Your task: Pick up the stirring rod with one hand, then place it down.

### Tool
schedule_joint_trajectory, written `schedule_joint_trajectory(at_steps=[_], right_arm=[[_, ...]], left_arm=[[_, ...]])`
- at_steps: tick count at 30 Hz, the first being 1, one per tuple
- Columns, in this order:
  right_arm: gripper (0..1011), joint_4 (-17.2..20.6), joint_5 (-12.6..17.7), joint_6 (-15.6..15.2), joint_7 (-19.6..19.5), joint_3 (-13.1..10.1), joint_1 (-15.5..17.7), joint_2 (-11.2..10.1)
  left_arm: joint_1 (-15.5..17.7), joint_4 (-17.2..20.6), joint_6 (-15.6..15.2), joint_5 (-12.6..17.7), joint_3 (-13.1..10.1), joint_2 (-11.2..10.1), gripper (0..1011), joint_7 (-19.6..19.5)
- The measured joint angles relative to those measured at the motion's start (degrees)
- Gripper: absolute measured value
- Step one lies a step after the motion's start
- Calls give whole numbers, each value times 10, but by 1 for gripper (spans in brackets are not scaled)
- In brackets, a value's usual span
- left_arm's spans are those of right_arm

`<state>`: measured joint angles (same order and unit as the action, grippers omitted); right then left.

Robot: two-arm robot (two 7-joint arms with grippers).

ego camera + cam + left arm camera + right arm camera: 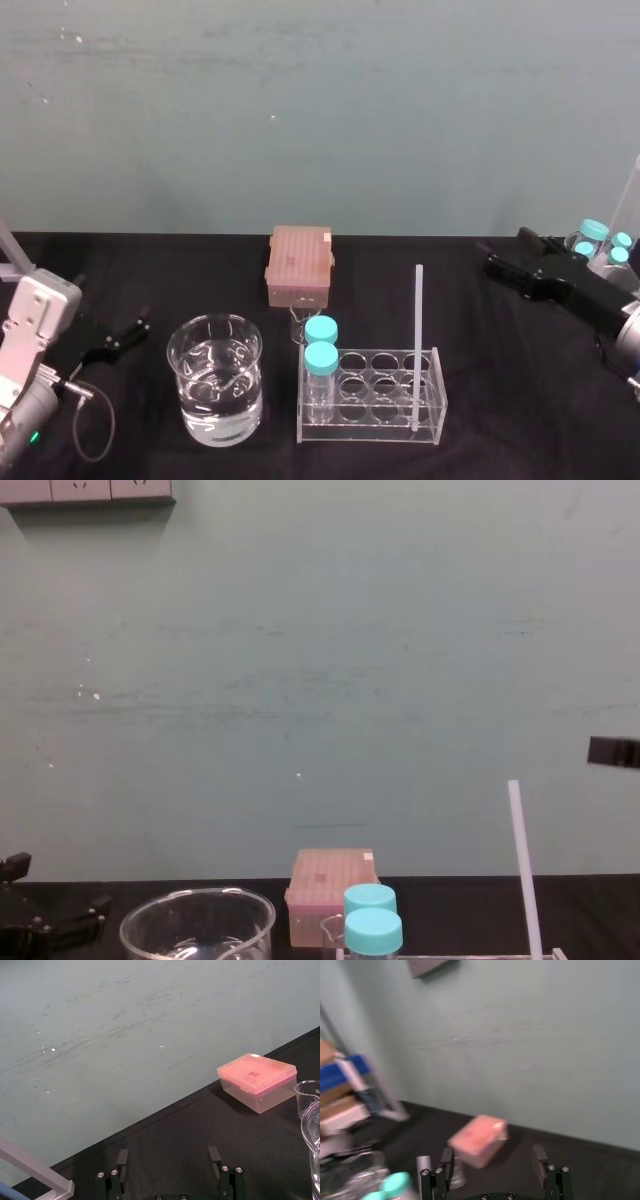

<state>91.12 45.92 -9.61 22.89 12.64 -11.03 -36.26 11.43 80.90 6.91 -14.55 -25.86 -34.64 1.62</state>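
Over at the bench's (520,400) right edge, the right claw (490,259) hangs above the black top with its fingers (538,1158) spread apart and nothing between them. It points toward the middle of the bench, well apart from the rod (418,335).

At the left edge, the left claw (134,332) sits low near the front corner. Its 2 fingers (122,1159) are likewise spread wide and hold nothing. It shows low at the left of the chest view (50,920).

The rod stands close to upright in the right end of a clear rack (372,400), which sits near the front edge, a little right of centre. The rod rises far above the rack's top and touches neither claw. From the chest it shows as a thin white bar leaning slightly (525,870).

2 blue-capped vials (321,345) stand in the rack's left end. Just left of the rack is a glass beaker (215,385) partly filled with clear liquid. Behind both, toward the back edge, lies a closed pink box (299,265).
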Motion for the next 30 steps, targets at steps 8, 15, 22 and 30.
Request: schedule_joint_trajectory(at_steps=[8, 15, 22, 30], right_arm=[[1003, 23, 95, -128, 74, 11, -21, -46], [1003, 20, 108, -208, 94, 62, -54, -70], [1003, 1, 95, -222, 78, 96, -79, -61], [1003, -29, 68, -196, 63, 131, -106, -42]], left_arm=[[0, 0, 0, 0, 0, 0, 1005, 0], [0, 0, 0, 0, 0, 0, 1005, 0], [0, 0, 0, 0, 0, 0, 1005, 0], [0, 0, 0, 0, 0, 0, 1005, 0]])
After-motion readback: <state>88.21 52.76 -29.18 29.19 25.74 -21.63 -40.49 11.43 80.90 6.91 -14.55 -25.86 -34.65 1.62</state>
